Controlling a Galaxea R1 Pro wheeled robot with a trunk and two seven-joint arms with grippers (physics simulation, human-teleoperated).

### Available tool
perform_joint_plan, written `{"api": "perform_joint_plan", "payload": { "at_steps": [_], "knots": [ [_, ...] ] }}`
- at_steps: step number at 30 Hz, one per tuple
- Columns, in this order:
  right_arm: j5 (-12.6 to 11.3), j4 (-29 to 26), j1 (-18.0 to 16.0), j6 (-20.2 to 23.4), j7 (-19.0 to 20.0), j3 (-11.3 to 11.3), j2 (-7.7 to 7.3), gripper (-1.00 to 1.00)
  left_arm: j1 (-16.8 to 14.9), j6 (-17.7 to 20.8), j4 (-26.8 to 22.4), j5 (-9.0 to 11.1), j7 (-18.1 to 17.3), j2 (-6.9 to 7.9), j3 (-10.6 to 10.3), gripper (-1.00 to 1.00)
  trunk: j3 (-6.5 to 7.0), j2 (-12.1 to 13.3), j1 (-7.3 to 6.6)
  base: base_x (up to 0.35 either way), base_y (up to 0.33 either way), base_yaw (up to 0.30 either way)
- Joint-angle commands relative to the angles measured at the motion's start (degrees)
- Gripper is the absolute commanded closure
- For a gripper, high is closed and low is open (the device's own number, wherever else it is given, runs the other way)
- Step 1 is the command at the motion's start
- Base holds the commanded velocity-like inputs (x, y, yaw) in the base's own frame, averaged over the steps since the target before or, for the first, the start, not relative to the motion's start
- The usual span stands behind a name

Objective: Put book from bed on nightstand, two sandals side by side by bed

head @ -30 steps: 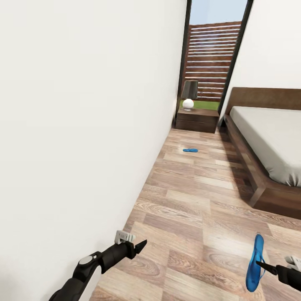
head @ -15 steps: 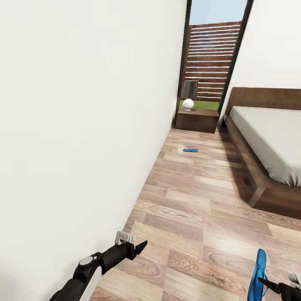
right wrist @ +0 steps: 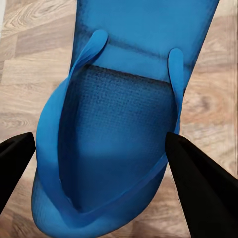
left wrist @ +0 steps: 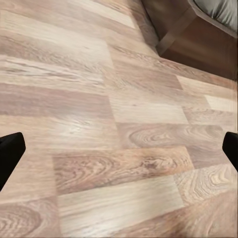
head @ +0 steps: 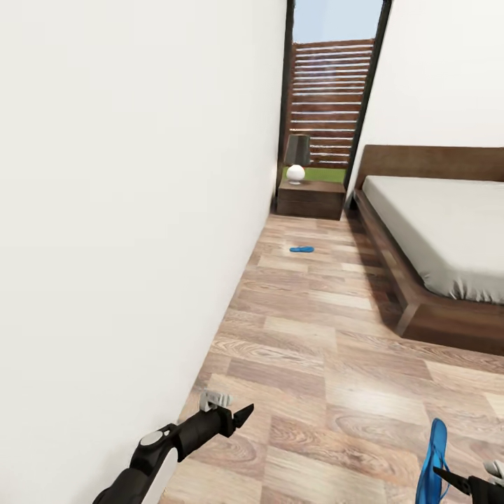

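Right gripper: clamped on one blue sandal, carried edge-up.
Left gripper: jaws apart, holding nothing.
Second sandal: on floor between wall and bed, before nightstand.
Left: pairing sandals, book.

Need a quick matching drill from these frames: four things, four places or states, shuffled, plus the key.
Things:
1. sandal in the right gripper
2. second sandal
3. lamp
4. left gripper

Places or states:
A. standing on the nightstand by the window
B. open, nothing between the fingers, above bare floor
C. lying flat on the floor between the wall and the bed
D. held off the floor, hanging upright

Pairs: 1-D, 2-C, 3-A, 4-B
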Motion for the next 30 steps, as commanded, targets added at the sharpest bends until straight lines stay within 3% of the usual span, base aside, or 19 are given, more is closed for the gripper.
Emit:
{"api": "perform_joint_plan", "payload": {
  "at_steps": [1,9,22,30],
  "knots": [
    [-0.58,0.02,-0.03,0.6,0.16,0.19,-0.02,1.0,-0.01,0.55,-0.04,0.6,-0.06,-0.13,0.04,-1.0,-0.05,-0.02,-0.01,0.0,0.0,-0.281],
    [-0.58,0.02,-0.01,0.52,0.15,0.24,-0.02,1.0,0.0,0.4,0.15,0.53,0.02,-0.96,0.04,-1.0,-0.05,-0.02,-0.01,0.0,0.0,-0.282],
    [-0.49,0.02,-0.01,0.51,0.14,0.24,0.01,1.0,0.08,0.3,0.16,0.55,0.17,-1.08,0.04,-1.0,-0.05,-0.02,-0.01,0.0,-0.001,-0.282],
    [-0.49,0.02,-0.01,0.44,0.15,0.24,0.07,1.0,0.08,0.31,0.16,0.51,0.29,-1.22,0.04,-1.0,-0.05,-0.02,-0.01,0.0,-0.143,-0.282]
  ]
}}
